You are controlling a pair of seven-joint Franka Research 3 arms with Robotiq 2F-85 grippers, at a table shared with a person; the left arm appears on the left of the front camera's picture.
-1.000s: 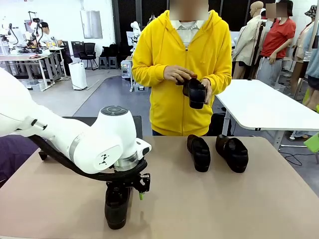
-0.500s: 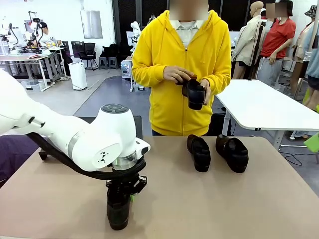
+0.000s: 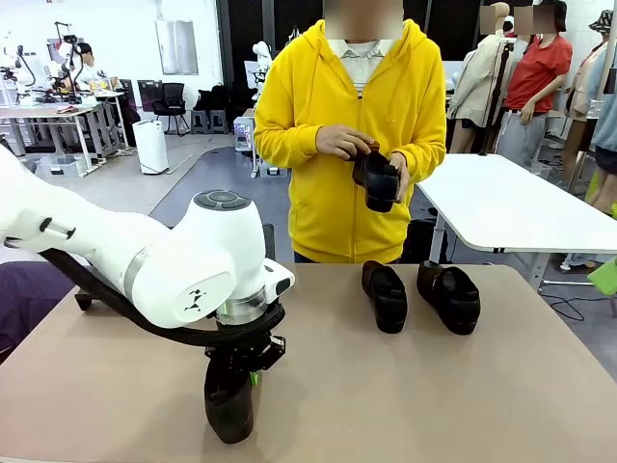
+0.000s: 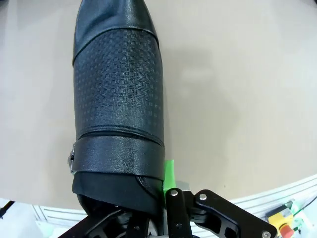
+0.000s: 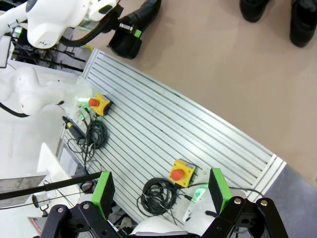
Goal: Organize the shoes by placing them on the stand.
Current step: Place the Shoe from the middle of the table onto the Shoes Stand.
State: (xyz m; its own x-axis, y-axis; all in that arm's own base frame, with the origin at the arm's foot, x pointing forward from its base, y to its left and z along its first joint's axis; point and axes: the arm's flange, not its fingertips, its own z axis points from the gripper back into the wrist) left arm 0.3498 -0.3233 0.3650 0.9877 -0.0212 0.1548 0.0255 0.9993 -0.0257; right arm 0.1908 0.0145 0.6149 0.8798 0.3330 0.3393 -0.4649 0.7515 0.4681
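Clamping the heel end of a black embossed shoe (image 3: 228,420), the left gripper (image 3: 231,386) points straight down near the front edge of the tan table (image 3: 434,405), on the robot's left side. In the left wrist view 1 green pad (image 4: 169,174) presses against the side of this shoe just behind its buckled strap (image 4: 116,156), and the other finger is hidden inside the shoe's opening. The jaws are almost shut, with only the thin wall of the heel between them. The toe points away from the wrist camera, over bare tabletop. I cannot tell whether the sole rests on the table or hangs just above it.

The right gripper (image 5: 161,191) hangs beyond the table's near edge, over a slatted aluminium plate (image 5: 198,124). Its 2 green-padded fingers are spread wide apart with nothing between them. On that plate lie 2 yellow emergency-stop boxes (image 5: 182,172) with red buttons, and coiled black cables (image 5: 158,196).

At the far side of the table, 2 more black shoes stand close beside each other without touching, toes toward the robot: the left table shoe (image 3: 386,294) and the right table shoe (image 3: 449,296). A person in a yellow hoodie (image 3: 318,96) stands behind them and holds a 4th shoe (image 3: 378,183) at chest height in both hands (image 3: 337,143).
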